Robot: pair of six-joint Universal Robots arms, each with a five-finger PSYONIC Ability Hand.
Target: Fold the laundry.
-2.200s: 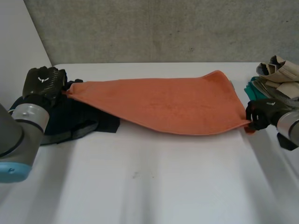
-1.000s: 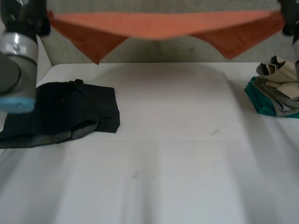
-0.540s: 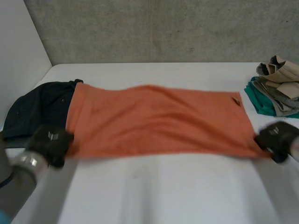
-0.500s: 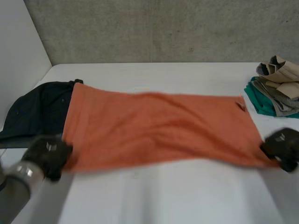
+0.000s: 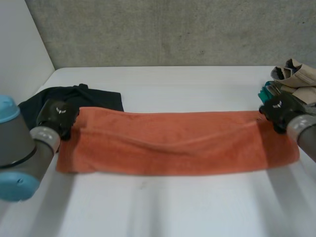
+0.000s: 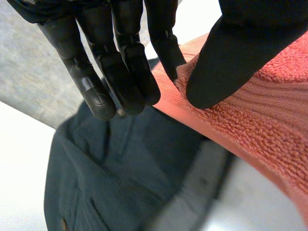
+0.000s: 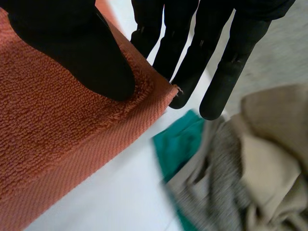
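Observation:
An orange towel [image 5: 177, 143] lies across the white table [image 5: 163, 207] as a long folded band. My left hand [image 5: 57, 116] pinches the towel's far left corner [image 6: 180, 72] between thumb [image 6: 231, 53] and fingers [image 6: 125, 57], over a dark garment [image 6: 125, 178]. My right hand [image 5: 279, 107] pinches the far right corner [image 7: 166, 91] between thumb [image 7: 77, 53] and fingers [image 7: 192, 53], close to the clothes pile.
A dark garment [image 5: 74, 98] lies at the table's left, partly under the towel. A pile of teal, grey and beige clothes [image 5: 294, 79] sits at the right edge, seen as the pile [image 7: 240, 168] beyond my right fingertips. A grey wall [image 5: 168, 29] stands behind the table.
Both hands carried the towel's near edge away from me and over its far edge. The spread towel is now a band folded in half.

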